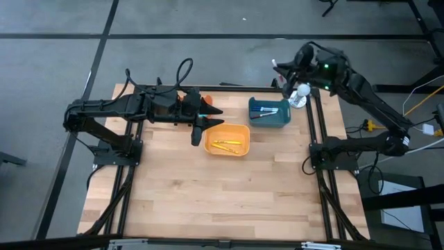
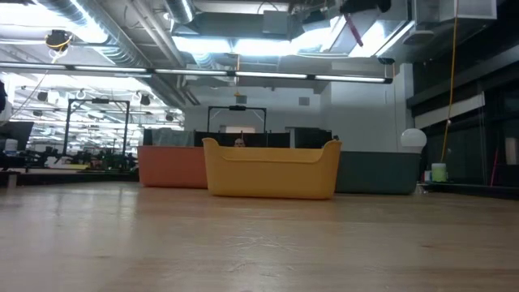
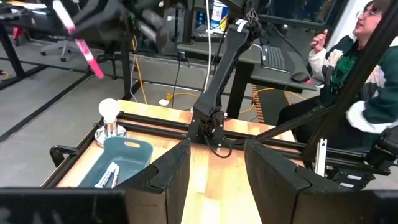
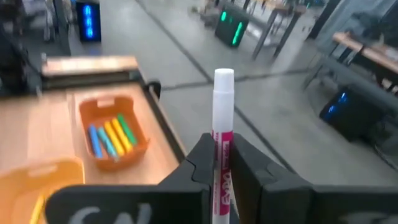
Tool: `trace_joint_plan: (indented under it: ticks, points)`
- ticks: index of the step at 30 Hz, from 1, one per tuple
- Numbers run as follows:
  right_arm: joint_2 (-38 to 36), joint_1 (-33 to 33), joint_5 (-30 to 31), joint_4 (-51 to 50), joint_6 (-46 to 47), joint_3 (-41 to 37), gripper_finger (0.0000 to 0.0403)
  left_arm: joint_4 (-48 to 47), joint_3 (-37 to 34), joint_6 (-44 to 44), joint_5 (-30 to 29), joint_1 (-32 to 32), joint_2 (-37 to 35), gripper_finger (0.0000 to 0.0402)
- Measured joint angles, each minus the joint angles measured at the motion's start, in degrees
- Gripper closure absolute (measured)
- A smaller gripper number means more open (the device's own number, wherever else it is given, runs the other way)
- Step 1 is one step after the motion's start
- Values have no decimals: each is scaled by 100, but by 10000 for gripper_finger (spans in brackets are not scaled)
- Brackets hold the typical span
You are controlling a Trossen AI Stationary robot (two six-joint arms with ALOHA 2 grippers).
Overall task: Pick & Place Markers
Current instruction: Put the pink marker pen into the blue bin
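The right gripper [image 4: 219, 163] is clenched on a pink marker [image 4: 221, 140] with a white cap, a thin stick standing up between its fingers, held high above the table's far right corner, beyond the teal bin [image 1: 269, 112]. More markers lie in the bins: yellow ones in the yellow bin [image 1: 227, 139] at the middle of the table, and blue, yellow and green ones side by side in the orange bin [image 4: 113, 132]. The left gripper [image 3: 216, 169] hangs with its fingers apart and nothing between them, above the table near the far rim of the yellow bin.
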Motion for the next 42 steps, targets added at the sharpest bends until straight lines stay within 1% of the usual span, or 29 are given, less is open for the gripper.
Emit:
trace_joint_plan:
  ticks: [5, 17, 26, 28, 30, 32, 42]
  points:
    - [270, -64, 7, -546, -311, 0, 369, 0, 0, -8, 0, -2, 0, 254]
    - [1239, -65, 18, -1579, -992, 0, 370, 0, 0, -54, -3, -2, 0, 254]
    - [1861, -69, 1, -1784, -1045, -17, 371, 0, 0, -59, -2, -2, 0, 255]
    - [1954, -88, -4, -1786, -1045, -125, 371, 0, 0, -59, -4, -2, 0, 255]
    - [2036, -146, -143, -1834, -1031, -237, 371, 0, 0, -61, -2, -2, 0, 255]
    - [2066, -221, -277, -1820, -1027, -389, 371, 0, 0, -64, -2, -2, 0, 255]
    - [2053, -491, -379, -1725, -1057, -1107, 371, 0, 0, -152, 0, -2, 0, 255]
